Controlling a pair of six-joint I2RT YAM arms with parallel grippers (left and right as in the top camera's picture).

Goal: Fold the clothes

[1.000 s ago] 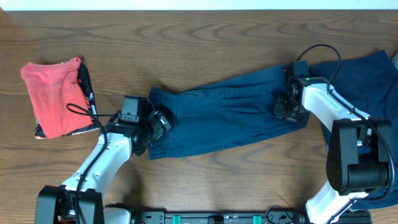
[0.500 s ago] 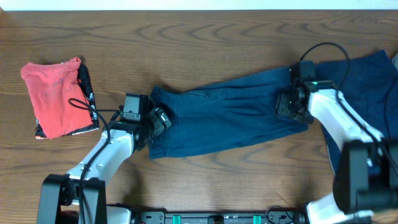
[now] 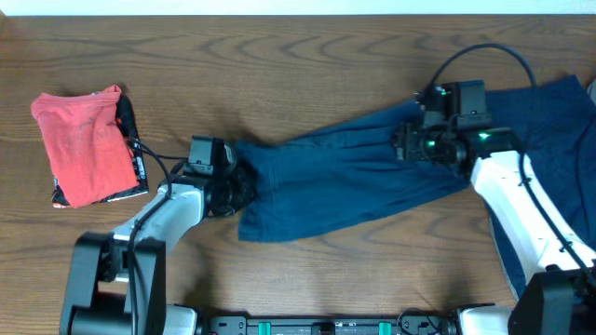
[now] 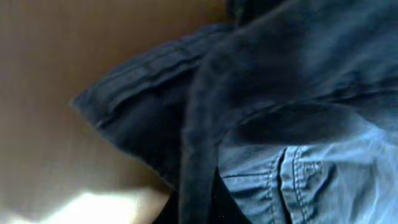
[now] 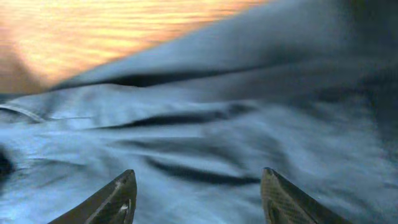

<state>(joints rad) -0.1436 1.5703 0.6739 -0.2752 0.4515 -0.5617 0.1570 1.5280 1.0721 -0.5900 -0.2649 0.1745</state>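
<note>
A long dark navy garment of the clothes (image 3: 345, 177) lies stretched slantwise across the table's middle. My left gripper (image 3: 237, 182) sits at its left end, shut on a pinched ridge of the cloth (image 4: 198, 155) that runs down between the jaws. The left fingertips show dark at the bottom edge of the left wrist view. My right gripper (image 3: 406, 146) hovers over the garment's right part, open. Its two fingertips (image 5: 122, 198) stand wide apart above rumpled blue cloth (image 5: 205, 124), with nothing between them. A second navy garment (image 3: 549, 121) lies at the far right, under the right arm.
A folded red garment (image 3: 84, 144) with a dark patterned edge lies at the far left. Bare wooden tabletop (image 3: 298, 56) runs along the back and in front of the navy garment. The arm bases stand at the front edge.
My left gripper has shut on the garment's left end, which has bunched slightly rightward. My right gripper has left the garment's lower right edge, moving back and a little left.
</note>
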